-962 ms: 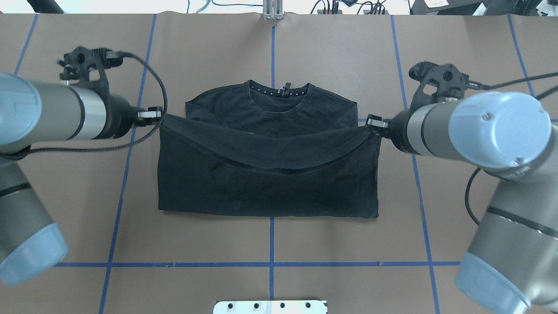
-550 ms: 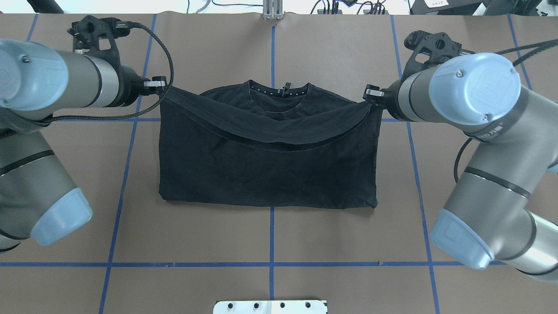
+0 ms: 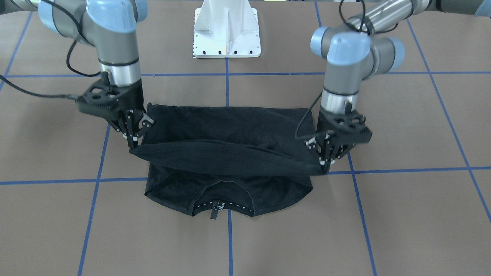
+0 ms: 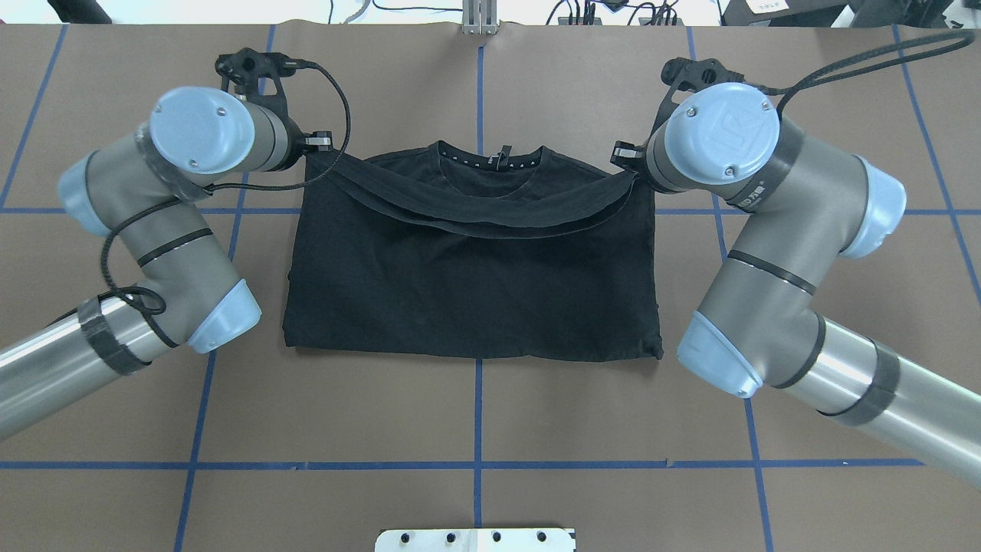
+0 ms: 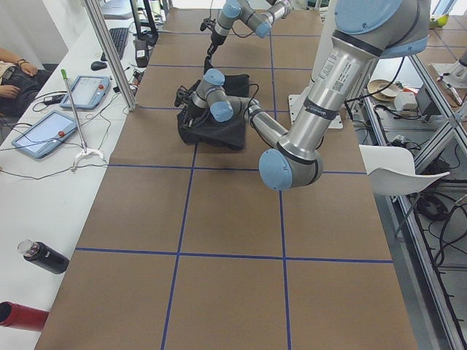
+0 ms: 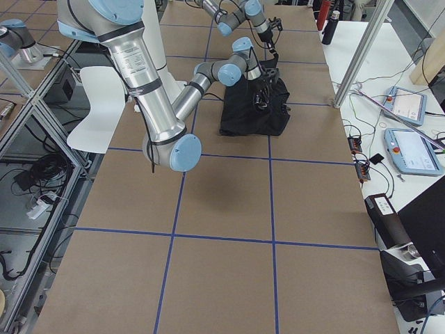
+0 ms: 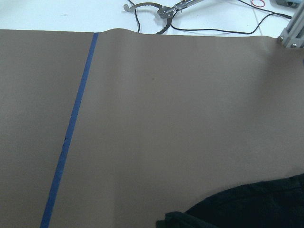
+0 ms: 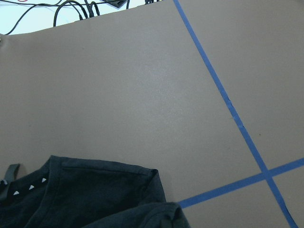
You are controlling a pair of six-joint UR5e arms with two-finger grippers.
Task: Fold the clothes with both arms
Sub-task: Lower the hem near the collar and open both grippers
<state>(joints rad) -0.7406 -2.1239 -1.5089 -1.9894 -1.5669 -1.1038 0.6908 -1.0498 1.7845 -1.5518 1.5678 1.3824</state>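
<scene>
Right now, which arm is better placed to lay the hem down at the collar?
Neither alone; it takes both. The left gripper and right gripper each pinch one corner of the T-shirt's lifted hem, either side of the collar. Left looks slightly further forward.

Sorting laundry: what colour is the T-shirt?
Black; the T-shirt shows best in the overhead exterior view.

No text fully readable.
- Right arm (image 4: pixel 766 245), just right of T-shirt (image 4: pixel 475 291): short printed line on grey link, too small to read.
- Blue cap (image 4: pixel 720 132), same side of T-shirt: embossed square emblem, letters unclear.
- T-shirt collar (image 3: pixel 220 206): row of white marks and small white logo, illegible.
</scene>
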